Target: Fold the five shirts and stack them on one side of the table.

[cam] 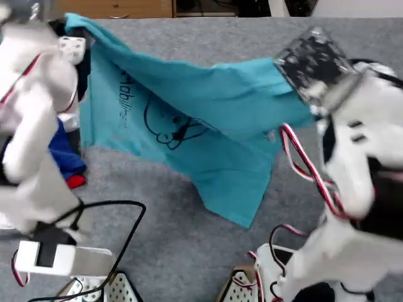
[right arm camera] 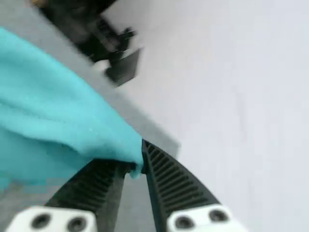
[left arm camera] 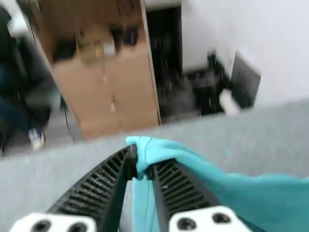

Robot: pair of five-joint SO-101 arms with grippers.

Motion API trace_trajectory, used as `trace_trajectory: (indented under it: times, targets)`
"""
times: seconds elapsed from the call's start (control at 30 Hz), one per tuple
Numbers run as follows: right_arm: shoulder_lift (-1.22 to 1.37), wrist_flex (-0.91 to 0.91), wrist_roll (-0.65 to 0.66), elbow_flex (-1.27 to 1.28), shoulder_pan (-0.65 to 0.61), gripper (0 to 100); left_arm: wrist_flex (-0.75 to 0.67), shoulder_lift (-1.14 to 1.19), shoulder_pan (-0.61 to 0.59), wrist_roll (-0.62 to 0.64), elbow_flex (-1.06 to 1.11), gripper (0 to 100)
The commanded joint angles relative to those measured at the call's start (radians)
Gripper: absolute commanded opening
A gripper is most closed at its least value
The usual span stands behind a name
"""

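A teal shirt (cam: 189, 126) with a dark line drawing hangs stretched in the air between both arms above the grey table (cam: 189, 251). My left gripper (left arm camera: 141, 166) is shut on one bunched corner of the teal shirt (left arm camera: 203, 179), at the far left of the high view (cam: 69, 31). My right gripper (right arm camera: 137, 166) is shut on the opposite corner of the teal shirt (right arm camera: 53, 125), at the right of the high view (cam: 283, 66). The lower part of the shirt droops toward the table's middle.
A blue garment (cam: 63, 151) with a red one (cam: 75, 181) under it lies at the table's left edge. Black cables (cam: 119, 220) and arm bases (cam: 101, 286) sit along the near edge. A wooden cabinet (left arm camera: 106, 92) stands beyond the table.
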Motion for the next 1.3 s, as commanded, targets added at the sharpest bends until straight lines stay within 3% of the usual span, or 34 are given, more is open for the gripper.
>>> trace_trajectory:
  times: [0.0, 0.23, 0.7, 0.9, 1.27]
  targets:
    - [-0.018, 0.005, 0.041, -0.177, 0.073, 0.2, 0.009, -0.045, 0.014, -0.009, -0.114, 2]
    - [-0.018, 0.005, 0.1, -0.409, 0.183, 0.2, 0.011, -0.12, 0.006, -0.098, -0.143, 2]
    - [-0.018, 0.008, 0.203, -0.661, 0.263, 0.2, 0.011, -0.292, 0.005, -0.322, -0.11, 2]
    - [-0.01, 0.121, 0.226, -0.568, 0.259, 0.2, 0.011, -0.381, 0.005, -0.328, 0.233, 2]
    - [-0.01, 0.155, 0.262, 0.002, 0.239, 0.2, 0.006, -0.596, 0.008, -0.365, 1.158, 2]
